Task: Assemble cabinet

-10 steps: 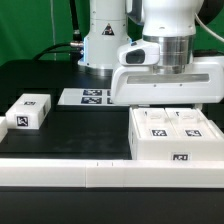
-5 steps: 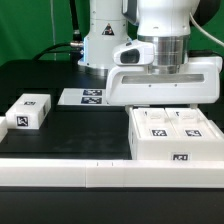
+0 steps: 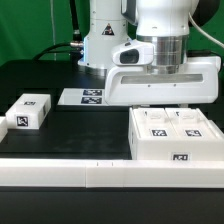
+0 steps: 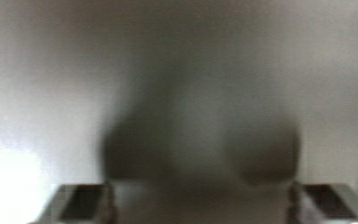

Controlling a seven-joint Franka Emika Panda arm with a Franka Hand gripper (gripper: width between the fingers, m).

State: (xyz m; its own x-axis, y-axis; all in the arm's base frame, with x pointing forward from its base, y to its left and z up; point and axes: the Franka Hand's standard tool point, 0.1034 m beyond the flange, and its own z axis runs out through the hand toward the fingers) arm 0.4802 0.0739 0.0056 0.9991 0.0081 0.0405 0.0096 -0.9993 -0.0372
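only the exterior view shows the hand (image 3: 165, 98) low by the cabinet (image 3: 175, 138); its grip i cannot tell.

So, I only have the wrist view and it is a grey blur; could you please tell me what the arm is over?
Observer: The large white piece just below the wrist is the pincer's own body, its tips hidden from the exterior view.
Operator: Is anything in front of it?
Observer: Yes, a wide white block with two tags on top, nearer the camera.
Operator: Any loose part?
Observer: A small white block lies apart at the exterior view's left.
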